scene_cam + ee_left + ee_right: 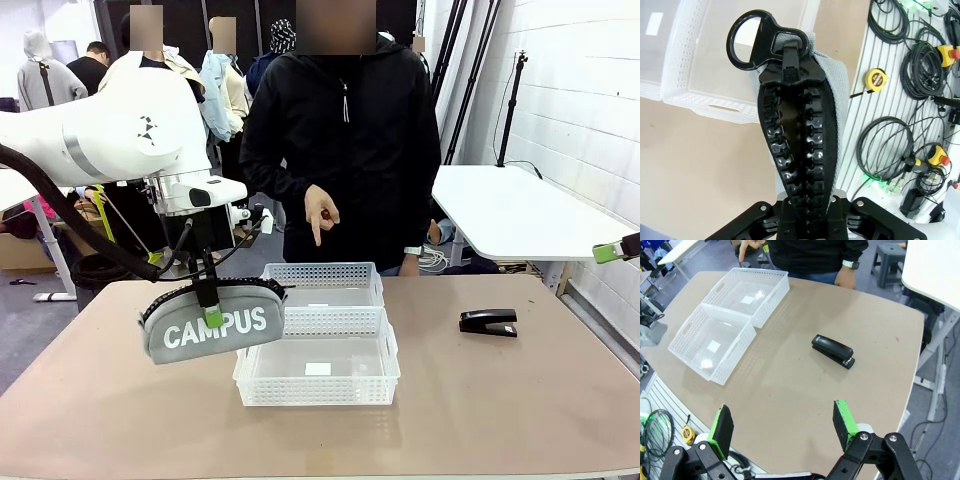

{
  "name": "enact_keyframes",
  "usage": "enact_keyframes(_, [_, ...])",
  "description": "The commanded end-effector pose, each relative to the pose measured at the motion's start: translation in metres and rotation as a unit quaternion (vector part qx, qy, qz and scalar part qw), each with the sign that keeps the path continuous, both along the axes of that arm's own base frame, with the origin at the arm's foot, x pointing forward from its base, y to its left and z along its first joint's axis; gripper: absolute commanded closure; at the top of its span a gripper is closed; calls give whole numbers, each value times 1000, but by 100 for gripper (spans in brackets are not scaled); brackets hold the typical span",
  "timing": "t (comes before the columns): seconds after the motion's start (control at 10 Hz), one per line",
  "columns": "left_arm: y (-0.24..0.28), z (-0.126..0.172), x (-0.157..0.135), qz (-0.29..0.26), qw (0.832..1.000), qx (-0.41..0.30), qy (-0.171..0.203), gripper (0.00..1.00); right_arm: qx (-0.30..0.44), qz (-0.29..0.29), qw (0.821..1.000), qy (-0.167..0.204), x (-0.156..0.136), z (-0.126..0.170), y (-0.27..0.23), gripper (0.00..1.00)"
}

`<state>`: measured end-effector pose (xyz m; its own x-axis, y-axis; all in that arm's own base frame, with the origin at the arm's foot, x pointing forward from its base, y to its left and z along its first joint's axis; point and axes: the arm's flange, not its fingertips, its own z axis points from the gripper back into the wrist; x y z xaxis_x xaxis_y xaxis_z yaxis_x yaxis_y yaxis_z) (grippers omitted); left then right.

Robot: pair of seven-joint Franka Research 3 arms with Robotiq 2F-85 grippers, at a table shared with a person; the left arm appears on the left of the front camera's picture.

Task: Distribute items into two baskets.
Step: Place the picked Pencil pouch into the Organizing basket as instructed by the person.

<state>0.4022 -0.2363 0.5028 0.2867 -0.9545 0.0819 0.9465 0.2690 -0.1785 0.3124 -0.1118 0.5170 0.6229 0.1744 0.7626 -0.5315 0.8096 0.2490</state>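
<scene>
My left gripper is shut on the top zip edge of a grey fabric piece with white "CAMPUS" lettering, holding it in the air just left of the near basket. In the left wrist view the black zip of the piece rises between the fingers, with a basket below it. A second white basket stands behind the first, touching it. The black stapler lies on the table to the right. My right gripper is open, high above the table's right side, looking down on the stapler and both baskets.
A person in a black jacket stands at the far side and points a finger down toward the far basket. A white table stands at the back right. Cables and a yellow tape measure lie on a white slatted surface beside the table.
</scene>
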Motion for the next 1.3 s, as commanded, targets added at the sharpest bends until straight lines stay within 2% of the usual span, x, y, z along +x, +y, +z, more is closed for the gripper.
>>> enact_keyframes(0.0, [-4, 4, 15, -24, 999, -3, -37, 85, 10, 2, 1000, 3, 1, 0, 1, 0])
enact_keyframes(0.1, [-5, 8, 24, -28, 998, -9, -53, 85, 10, 2, 1000, 3, 1, 0, 1, 0])
enact_keyframes(0.3, [-14, 8, 46, -56, 997, -7, -51, 85, 10, 2, 1000, 3, 1, 0, 1, 0])
enact_keyframes(0.6, [-27, 7, 90, -77, 996, -3, -55, 85, 10, 2, 1000, 3, 1, 0, 1, 0])
enact_keyframes(0.9, [-46, 3, 121, -99, 993, -1, -60, 85, 10, 2, 1000, 3, 1, 0, 1, 0])
enact_keyframes(1.1, [-62, 6, 152, -115, 989, -8, -90, 85, 10, 2, 1000, 3, 1, 0, 1, 0])
enact_keyframes(1.2, [-70, 6, 162, -122, 988, -6, -93, 85, 10, 2, 1000, 3, 1, 0, 1, 0])
